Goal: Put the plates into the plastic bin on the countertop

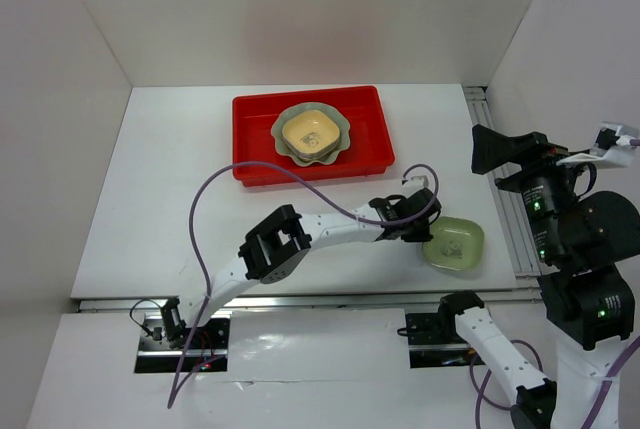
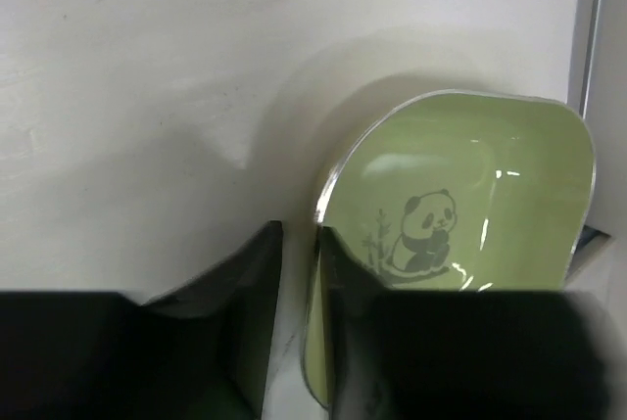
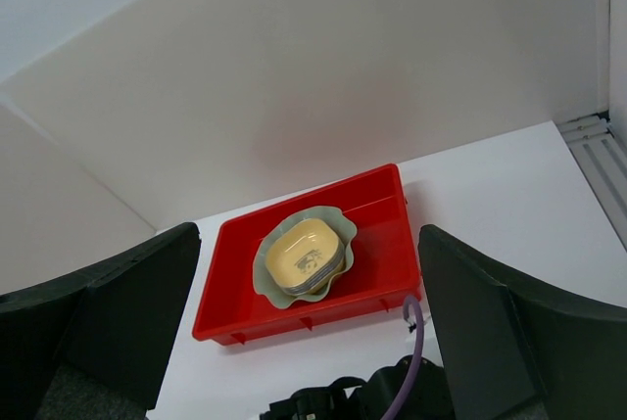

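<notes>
The red bin [image 1: 258, 139] sat on the white bench [image 1: 160, 199] close to its back edge, about midway between the left and right edges. Inside it lay a large pale green scalloped plate [image 1: 283, 135], and a yellow plate [image 1: 310, 132] with a print in its middle rested on top of it. From the right wrist view, grey rims of something stacked under the yellow plate showed, but I could not tell what they were.

A light green plate [image 1: 457, 245] with a panda print lay on the bench outside the bin, near the front right corner and just beside the metal rail [image 1: 502, 199] along the right edge.

The left gripper [image 1: 428, 232] reached across to this plate's near-left rim. In the left wrist view one finger [image 2: 358, 332] lay over the inside of the plate and the other [image 2: 245, 322] stood outside it, with the rim between them. A thin strip of bench showed between the outer finger and the rim, so I could not tell whether the plate was pinched. A purple cable [image 1: 205, 209] looped above the left arm.

The right gripper [image 1: 490, 152] hung above the right edge of the bench, spread wide, holding nothing.
</notes>
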